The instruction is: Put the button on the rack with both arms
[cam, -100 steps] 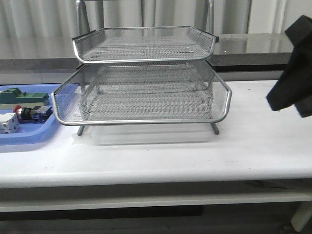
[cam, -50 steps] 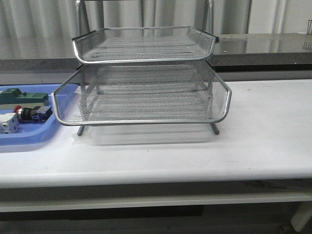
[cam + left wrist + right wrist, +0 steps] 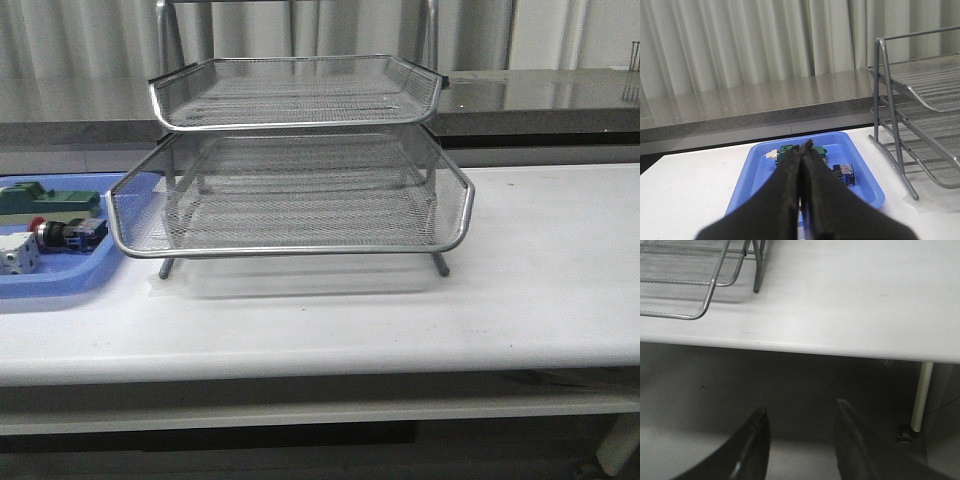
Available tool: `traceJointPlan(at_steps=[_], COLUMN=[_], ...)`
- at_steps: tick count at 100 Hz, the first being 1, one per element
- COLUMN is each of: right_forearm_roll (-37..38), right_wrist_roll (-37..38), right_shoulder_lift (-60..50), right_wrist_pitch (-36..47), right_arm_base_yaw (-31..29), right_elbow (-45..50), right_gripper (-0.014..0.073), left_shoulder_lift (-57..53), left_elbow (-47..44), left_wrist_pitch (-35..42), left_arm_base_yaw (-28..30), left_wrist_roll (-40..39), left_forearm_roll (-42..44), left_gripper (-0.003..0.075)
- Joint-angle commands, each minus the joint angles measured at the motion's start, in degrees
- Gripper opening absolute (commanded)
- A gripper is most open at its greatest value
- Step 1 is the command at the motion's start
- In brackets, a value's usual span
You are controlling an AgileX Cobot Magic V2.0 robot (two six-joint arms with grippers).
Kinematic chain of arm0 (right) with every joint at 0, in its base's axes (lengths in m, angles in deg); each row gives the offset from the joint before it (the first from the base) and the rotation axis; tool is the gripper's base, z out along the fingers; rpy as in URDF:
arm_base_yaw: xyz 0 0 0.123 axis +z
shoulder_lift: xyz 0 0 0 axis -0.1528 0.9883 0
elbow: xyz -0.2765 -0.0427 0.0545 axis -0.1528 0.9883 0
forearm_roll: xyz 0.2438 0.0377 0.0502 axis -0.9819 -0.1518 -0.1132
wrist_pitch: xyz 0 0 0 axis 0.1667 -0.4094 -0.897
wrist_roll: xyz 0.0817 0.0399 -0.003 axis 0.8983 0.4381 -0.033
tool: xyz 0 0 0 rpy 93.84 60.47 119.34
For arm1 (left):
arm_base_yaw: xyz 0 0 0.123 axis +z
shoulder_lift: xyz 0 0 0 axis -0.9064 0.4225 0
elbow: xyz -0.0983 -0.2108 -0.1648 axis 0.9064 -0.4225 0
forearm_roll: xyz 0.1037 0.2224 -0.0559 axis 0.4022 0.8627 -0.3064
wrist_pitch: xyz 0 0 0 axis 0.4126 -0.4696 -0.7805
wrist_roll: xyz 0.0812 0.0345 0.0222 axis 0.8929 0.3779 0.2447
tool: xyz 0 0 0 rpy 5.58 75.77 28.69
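The button (image 3: 68, 233), with red head, black body and blue rear block, lies on its side in the blue tray (image 3: 60, 285) at the left of the table. The silver wire-mesh rack (image 3: 300, 190) stands mid-table with its trays empty. Neither gripper shows in the front view. In the left wrist view my left gripper (image 3: 804, 145) is shut and empty, above the blue tray (image 3: 760, 165); the button's blue block (image 3: 844, 175) shows just beside the fingers. In the right wrist view my right gripper (image 3: 800, 409) is open and empty, high in front of the table edge (image 3: 840, 347).
A green block (image 3: 50, 200) and a white cube-like part (image 3: 15, 253) lie in the blue tray beside the button. The rack's front corner (image 3: 685, 270) and a table leg (image 3: 920, 395) show in the right wrist view. A grey ledge runs behind the table.
The black right arm that stood at the right edge of the front view earlier has left that view. The rack, tray and button have not moved.
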Motion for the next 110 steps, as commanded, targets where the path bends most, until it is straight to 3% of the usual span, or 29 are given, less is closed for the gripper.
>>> traceJointPlan(at_steps=[1,26,40,110], right_forearm_roll=[0.58,0.58,0.53,0.48], right_wrist_roll=[0.14,0.14,0.14,0.14], right_shoulder_lift=[0.03,0.03,0.03,0.03], right_wrist_pitch=[2.16,2.01,1.92,1.92], right_arm_base_yaw=[0.04,0.04,0.04,0.04], right_elbow=[-1.98,-1.98,-1.98,-1.98], right_gripper=[0.0243,0.0012,-0.0073,-0.0070], left_shoulder_lift=[-1.82,-1.82,-1.82,-1.82], left_elbow=[-3.13,-3.13,-3.13,-3.13], left_wrist_pitch=[4.64,4.64,4.64,4.64], left_arm_base_yaw=[-0.27,-0.27,-0.27,-0.27], left_wrist_roll=[-0.50,-0.50,-0.50,-0.50], left_forearm_roll=[-0.36,-0.36,-0.36,-0.36], left_gripper=[-0.0021,-0.0021,-0.0021,-0.0021])
